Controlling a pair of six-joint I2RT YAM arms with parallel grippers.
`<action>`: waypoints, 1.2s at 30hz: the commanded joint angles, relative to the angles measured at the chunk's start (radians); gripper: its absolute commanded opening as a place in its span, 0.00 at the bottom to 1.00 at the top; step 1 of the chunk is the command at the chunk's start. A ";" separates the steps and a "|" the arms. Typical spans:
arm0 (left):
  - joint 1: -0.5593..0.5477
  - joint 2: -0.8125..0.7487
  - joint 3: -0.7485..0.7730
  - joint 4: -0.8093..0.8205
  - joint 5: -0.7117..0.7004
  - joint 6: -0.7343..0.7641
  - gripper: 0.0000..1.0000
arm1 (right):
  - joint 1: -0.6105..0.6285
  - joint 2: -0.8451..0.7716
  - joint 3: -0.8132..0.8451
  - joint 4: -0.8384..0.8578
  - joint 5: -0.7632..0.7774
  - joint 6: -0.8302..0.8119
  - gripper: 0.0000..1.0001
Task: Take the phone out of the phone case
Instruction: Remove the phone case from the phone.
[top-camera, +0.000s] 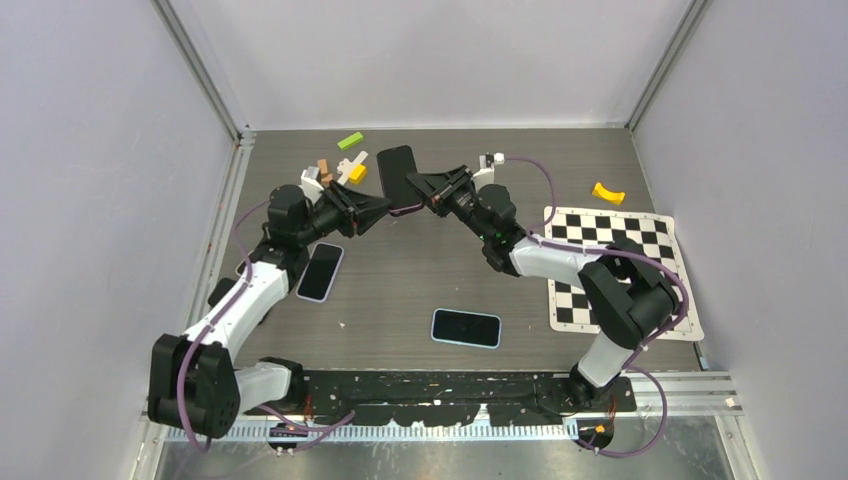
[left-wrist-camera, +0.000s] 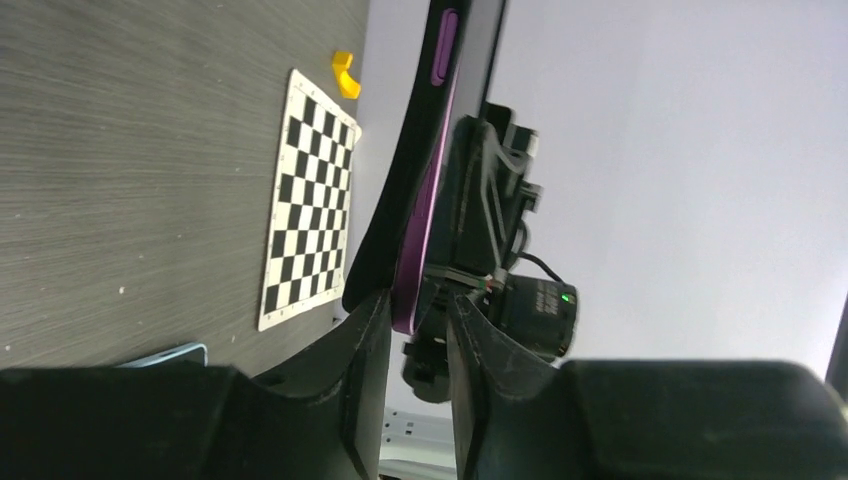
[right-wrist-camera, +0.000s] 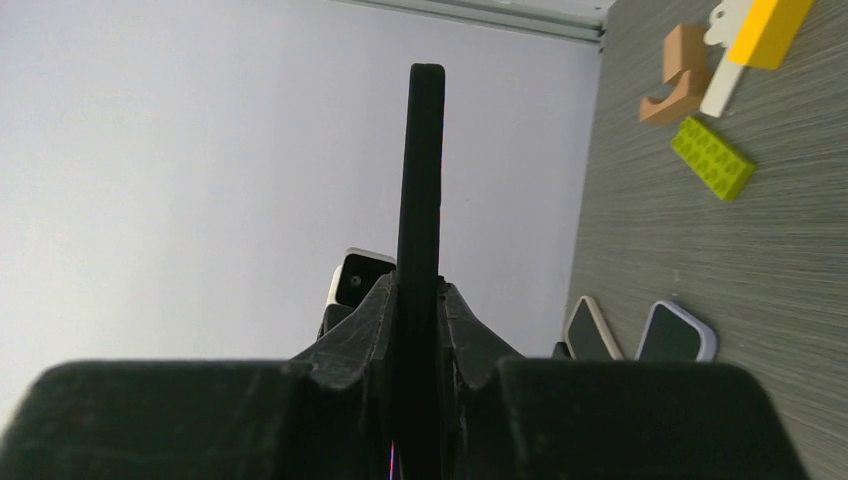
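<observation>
Right gripper (right-wrist-camera: 418, 292) fingers, nearest the lens in their wrist view, are pressed together on the case (right-wrist-camera: 420, 180), which shows edge-on as a thin, matte black slab. Left gripper (left-wrist-camera: 418, 305) stands narrowly spread about the lower corner of the phone (left-wrist-camera: 425, 215); whether it truly bites there I cannot tell. From above, the two hold the cased phone aloft toward 12 o'clock of the table (top-camera: 420, 270).

I judge the task partway done. At that lower corner the case lip flares off the phone's purple rim, but higher up the two sit tight together, so most of the peeling is left.

The case looks soft and rubbery, bending in a smooth curve. The rim is glossy, with a pill-shaped side button. On the dark woodgrain, a spare phone (top-camera: 320, 271) lies flat at 9 o'clock, a second spare (top-camera: 466, 327) at 6, and a checkerboard (top-camera: 600, 228) at 3.
</observation>
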 joint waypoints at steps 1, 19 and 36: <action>-0.029 0.065 0.069 0.132 0.074 -0.054 0.28 | 0.169 -0.107 0.079 -0.116 -0.151 -0.199 0.01; -0.029 0.074 0.083 0.322 0.051 0.105 0.35 | 0.177 -0.088 0.055 0.054 -0.232 0.003 0.01; -0.014 0.107 0.120 0.258 0.077 0.184 0.00 | 0.089 -0.278 -0.044 -0.168 -0.231 -0.177 0.63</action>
